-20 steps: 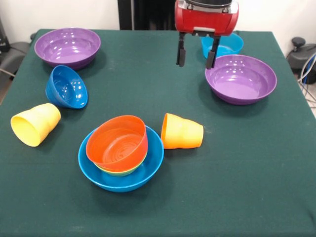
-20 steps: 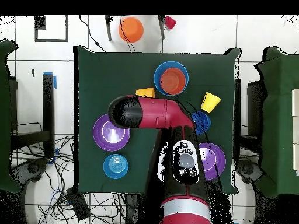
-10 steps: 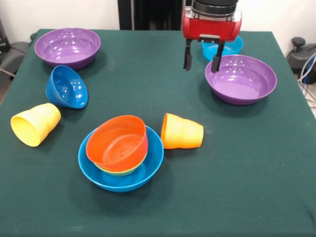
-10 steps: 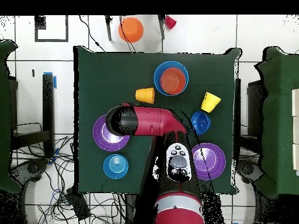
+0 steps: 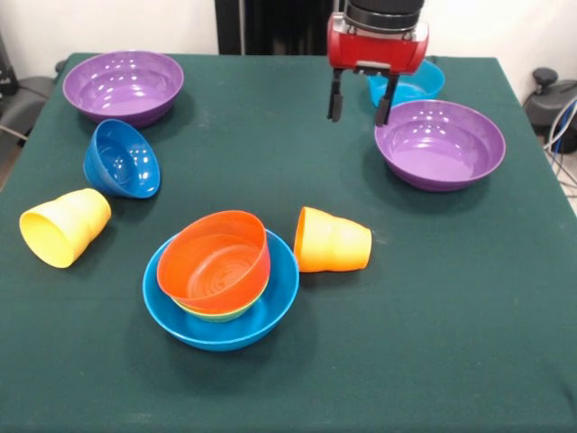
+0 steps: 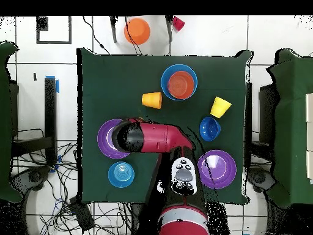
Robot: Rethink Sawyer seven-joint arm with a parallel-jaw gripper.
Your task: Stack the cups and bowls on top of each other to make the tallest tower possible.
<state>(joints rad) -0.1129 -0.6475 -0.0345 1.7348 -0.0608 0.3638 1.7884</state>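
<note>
Gripper hangs above the cloth near the table's far edge, fingers fully parted and holding nothing. Judged step: between picks — no piece is in hand and the arm appears to be positioning over the far right group. The start of the tower sits front of centre: an orange bowl nested on a green bowl, only its rim showing, inside the large blue bowl. Nearest the fingers are the purple bowl, just to the right and lower, and the cyan bowl behind it; neither is between the fingers. The orange cup lies on its side just beside the stack, the yellow cup likewise at far left, with a tilted dark blue bowl and second purple bowl beyond. Next move — judged — calls for descending onto a rim and closing on it.
</note>
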